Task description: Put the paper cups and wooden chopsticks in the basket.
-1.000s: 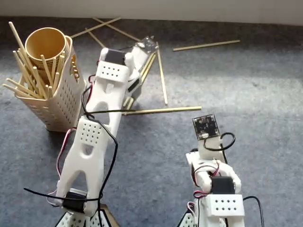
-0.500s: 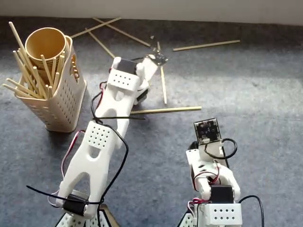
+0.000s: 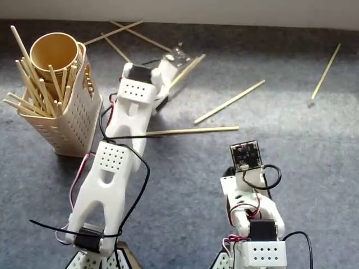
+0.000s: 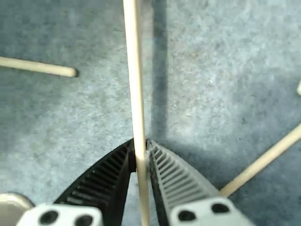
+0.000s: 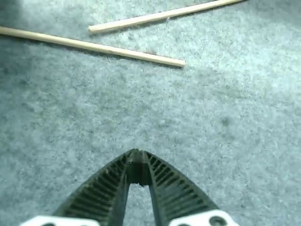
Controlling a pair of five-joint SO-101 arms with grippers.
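Observation:
My left gripper [image 3: 176,58] [image 4: 139,149] is out over the grey carpet, right of the basket, shut on one wooden chopstick [image 3: 189,68] [image 4: 135,84] that sticks out past its tips. The white perforated basket [image 3: 72,130] at the far left holds a paper cup [image 3: 54,51] and several chopsticks. Loose chopsticks lie on the carpet: one [image 3: 230,101] right of the left gripper, one [image 3: 190,131] in the middle, one [image 3: 326,71] far right. My right arm [image 3: 251,193] is folded near the front; its gripper [image 5: 136,165] is shut on nothing, just above the carpet.
Three more chopsticks [image 3: 115,32] lie by the back edge behind the left arm. Two chopsticks [image 5: 94,46] lie ahead of the right gripper. Mostly bare carpet stretches over the right half of the table.
The left gripper swung right, then back left with a chopstick in it. Two loose chopsticks got knocked away, one to the far right. The right arm shifted slightly early on, then held.

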